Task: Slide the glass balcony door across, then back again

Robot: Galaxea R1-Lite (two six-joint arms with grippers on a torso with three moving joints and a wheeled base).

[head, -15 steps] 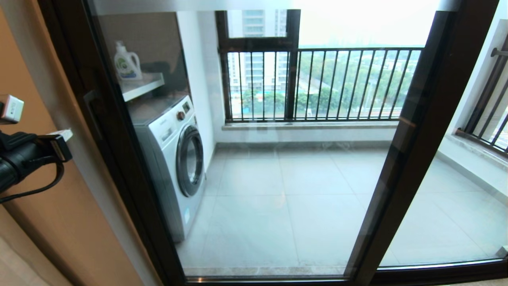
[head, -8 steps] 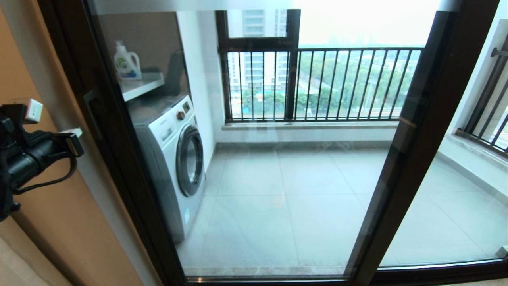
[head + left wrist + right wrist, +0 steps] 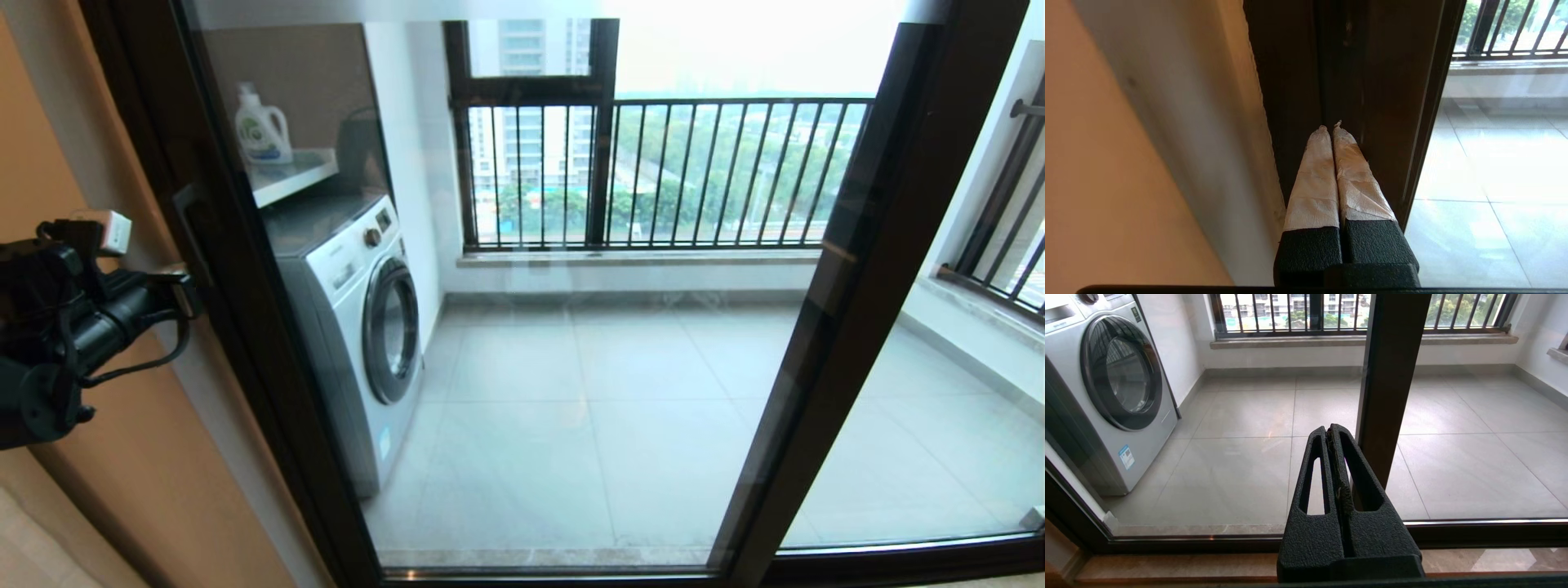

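One glass balcony door (image 3: 571, 327) fills the middle of the head view, its dark frame running from the upper left of the frame down to the bottom edge and its other dark upright slanting through the right third. A short dark bar handle (image 3: 189, 233) sits on the left upright, at mid-left of the head view. The left gripper (image 3: 1330, 127) is at the left edge of the head view, level with that handle and just beside the frame; in the left wrist view its two tape-wrapped fingers (image 3: 1314, 175) are pressed together, holding nothing, with their tips against or very near the dark frame, which of the two cannot be told. The right gripper (image 3: 1329, 430) appears only in the right wrist view, low and facing the glass near the door's other upright; its two black fingers are also pressed together, with nothing between them. Behind the glass stand one washing machine (image 3: 359, 327) at centre-left, one detergent bottle (image 3: 261, 126) on one shelf (image 3: 298, 175) above it at upper left, and one black-barred railing window (image 3: 653, 171) across the top centre.
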